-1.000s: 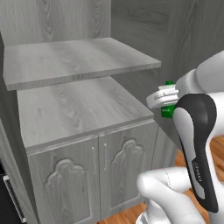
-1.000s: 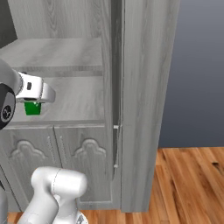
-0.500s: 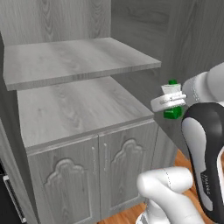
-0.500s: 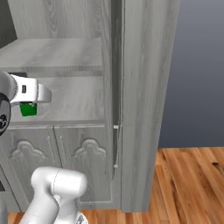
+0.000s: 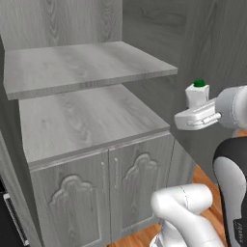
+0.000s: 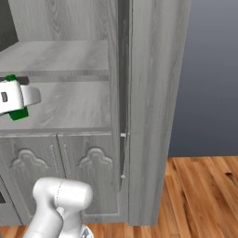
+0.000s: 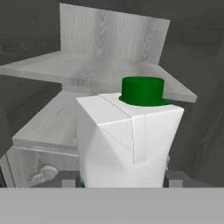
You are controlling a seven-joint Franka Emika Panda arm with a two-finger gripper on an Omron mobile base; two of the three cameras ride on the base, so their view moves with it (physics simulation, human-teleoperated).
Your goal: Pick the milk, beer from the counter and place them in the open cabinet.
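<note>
My end effector [image 5: 197, 116] grasps the milk [image 5: 197, 93]; the carton stands upright between my fingers, green cap up; in the hand view the milk [image 7: 129, 140] sits close before the lens, a dark finger [image 7: 174, 178] at each lower side. The milk is in the air, off the right front corner of the cabinet [image 5: 87, 125], apart from it and above its lower shelf [image 5: 82, 120]; the upper shelf [image 5: 82, 65] lies slightly higher than the cap. In the right base view the green base of the milk [image 6: 18, 114] shows under my end effector [image 6: 14, 98]; the lower doors [image 6: 60, 167] are closed.
</note>
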